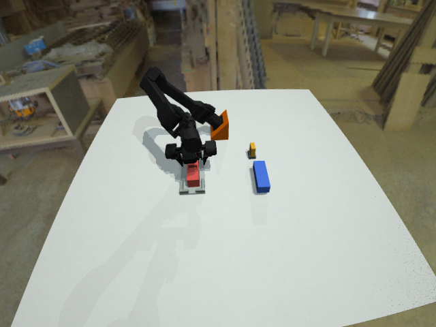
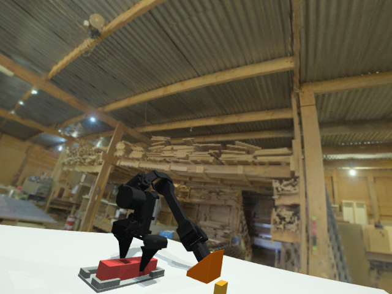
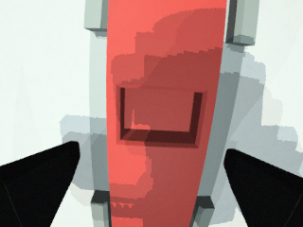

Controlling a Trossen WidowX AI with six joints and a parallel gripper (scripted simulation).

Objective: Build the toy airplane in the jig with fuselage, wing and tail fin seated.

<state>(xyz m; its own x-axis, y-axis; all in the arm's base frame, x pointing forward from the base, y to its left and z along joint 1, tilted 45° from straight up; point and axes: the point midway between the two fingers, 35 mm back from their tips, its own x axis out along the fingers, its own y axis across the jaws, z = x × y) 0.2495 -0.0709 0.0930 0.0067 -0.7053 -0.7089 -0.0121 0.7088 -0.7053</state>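
Observation:
The red fuselage (image 1: 193,178) (image 2: 109,269) (image 3: 166,66) lies flat between the corner blocks of the grey cradle (image 1: 182,187) (image 2: 108,282) (image 3: 98,106). A rectangular socket (image 3: 158,113) in its top shows empty in the wrist view. My gripper (image 1: 193,164) (image 2: 132,263) (image 3: 153,154) is open, with one finger on each side of the fuselage and a gap on both sides in the wrist view. The blue wing (image 1: 261,176) lies on the table to the right of the cradle in the top view. The small yellow tail fin (image 1: 252,149) (image 2: 220,287) stands upright behind the wing, on a dark foot. The tail socket cannot be made out.
An orange wedge (image 1: 222,131) (image 2: 211,269) stands behind and to the right of the cradle, where the lower end of my arm meets it. The white table (image 1: 225,253) bears everything. The arm's shadows fall across the table and fuselage.

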